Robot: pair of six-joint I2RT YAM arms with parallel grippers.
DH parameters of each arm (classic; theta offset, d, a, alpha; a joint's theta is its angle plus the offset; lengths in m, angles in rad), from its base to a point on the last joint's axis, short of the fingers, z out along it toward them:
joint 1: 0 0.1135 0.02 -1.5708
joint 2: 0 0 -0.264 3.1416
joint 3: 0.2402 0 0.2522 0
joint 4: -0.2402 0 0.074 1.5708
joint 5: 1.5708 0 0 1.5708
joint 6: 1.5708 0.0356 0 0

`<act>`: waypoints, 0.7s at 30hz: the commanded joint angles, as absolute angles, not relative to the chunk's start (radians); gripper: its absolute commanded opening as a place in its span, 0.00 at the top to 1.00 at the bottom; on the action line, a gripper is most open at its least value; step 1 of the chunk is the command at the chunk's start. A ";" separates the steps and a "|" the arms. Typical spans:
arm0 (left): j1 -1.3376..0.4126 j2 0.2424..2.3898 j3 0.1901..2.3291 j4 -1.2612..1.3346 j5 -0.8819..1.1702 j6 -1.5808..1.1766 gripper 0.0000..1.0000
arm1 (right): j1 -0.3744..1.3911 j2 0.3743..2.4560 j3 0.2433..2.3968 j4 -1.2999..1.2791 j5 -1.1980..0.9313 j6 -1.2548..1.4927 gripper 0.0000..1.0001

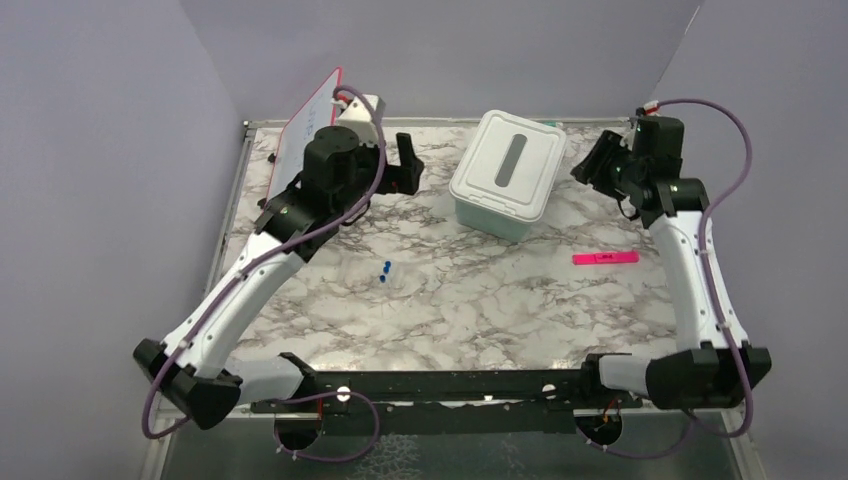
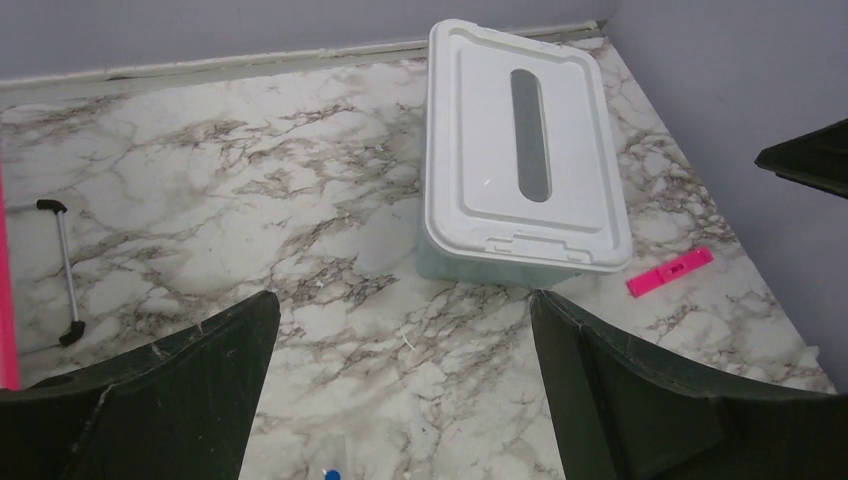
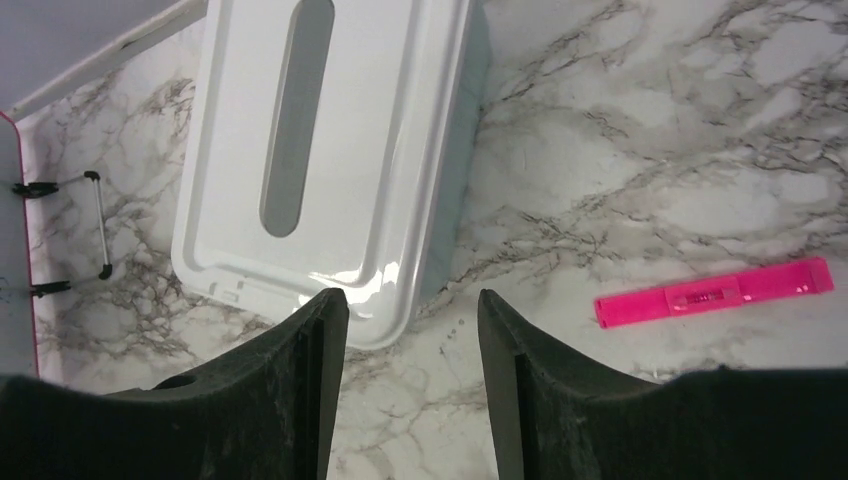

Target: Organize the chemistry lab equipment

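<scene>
**Left tool** [image 2: 402, 310]: jaws at full spread. Nothing lies between the fingers [image 2: 180, 400] and they touch nothing. It hangs above the white-and-grey marbled surface [image 1: 470, 310], at the far left, just beside the pink-edged whiteboard [image 1: 305, 130].

**Right tool** [image 3: 412, 340]: jaws partly apart, with a clear gap between the fingers [image 3: 560, 400]. Nothing is held. It hangs near the right side of the pale teal tub with the white slotted lid [image 1: 508, 170]. In the top view it stands apart from the tub.

**Thin flat bright pink strip** [image 1: 605, 258]: lies flat on the surface, to the right of the tub's near corner and close to the right arm. In the top view its long axis runs left to right, roughly parallel to the near edge of the surface. It touches neither tool nor the tub.

**Small blue-capped clear tubes** [image 1: 385, 272]: two blue caps show close together on the surface, left of centre, well apart from the tub and the strip. The clear bodies are too faint to give an axis.

**Thin metal bar with black ends** [image 2: 65, 270]: lies beside the whiteboard's edge.
</scene>
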State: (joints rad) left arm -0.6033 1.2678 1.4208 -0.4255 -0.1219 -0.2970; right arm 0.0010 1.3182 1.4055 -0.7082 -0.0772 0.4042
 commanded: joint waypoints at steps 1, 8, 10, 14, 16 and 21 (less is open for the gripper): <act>-0.601 1.127 1.386 -0.572 -0.188 -0.363 0.01 | 0.006 1.128 1.333 -0.806 0.069 0.427 0.44; -0.602 0.869 1.398 -0.757 -0.334 -0.335 0.01 | 0.006 0.894 1.332 -0.961 0.132 0.402 0.36; -0.601 0.840 1.445 -0.845 -0.391 -0.327 0.01 | 0.005 0.858 1.352 -1.011 0.119 0.412 0.34; -0.601 0.792 1.498 -1.012 -0.507 -0.313 0.01 | 0.006 0.764 1.376 -1.061 0.148 0.430 0.25; -0.601 0.775 1.522 -1.079 -0.556 -0.311 0.01 | 0.006 0.731 1.389 -1.072 0.161 0.437 0.22; -0.601 0.739 1.563 -1.157 -0.587 -0.328 0.01 | 0.006 0.686 1.423 -1.097 0.187 0.455 0.19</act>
